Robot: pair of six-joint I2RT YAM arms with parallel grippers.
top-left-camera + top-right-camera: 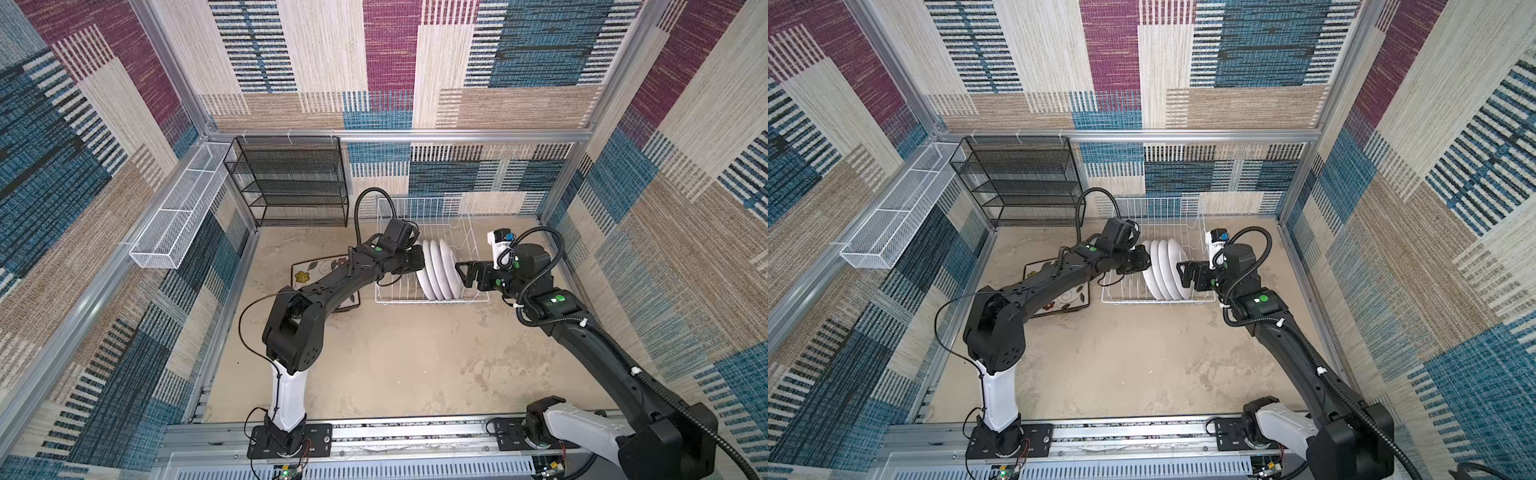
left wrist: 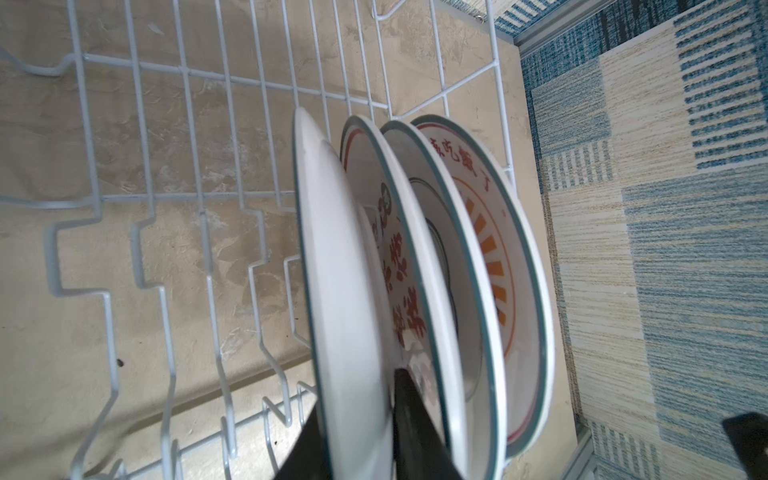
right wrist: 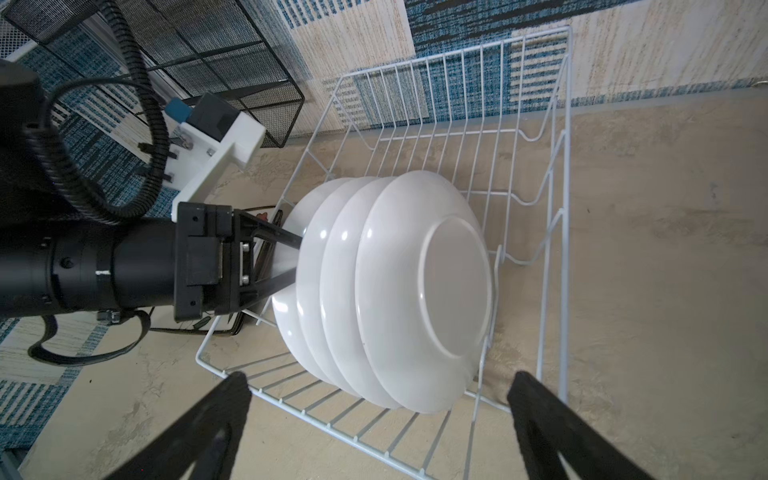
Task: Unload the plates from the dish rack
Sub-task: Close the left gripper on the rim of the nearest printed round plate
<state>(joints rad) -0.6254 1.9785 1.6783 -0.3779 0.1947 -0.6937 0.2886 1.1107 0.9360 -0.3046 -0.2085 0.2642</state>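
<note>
1. Two fingers of my left gripper (image 2: 357,399) are closing on the end plate (image 2: 332,270) at its rim, one on each face; it isn't clamped yet
2. That plate stands on edge with three other round plates (image 2: 465,257), close-packed at the right end of the dish rack (image 1: 419,205)
3. I'd lift straight up clear of the tines before swinging out, so the neighbour isn't dragged
4. The wire rack looks light; if it rises too, I'd pause
5. My right gripper (image 3: 380,376) gapes empty just beside the rack's right end and could steady it
6. The square plates (image 1: 309,270) lie flat on the table (image 1: 395,365) left of the rack, a fair landing spot
</note>
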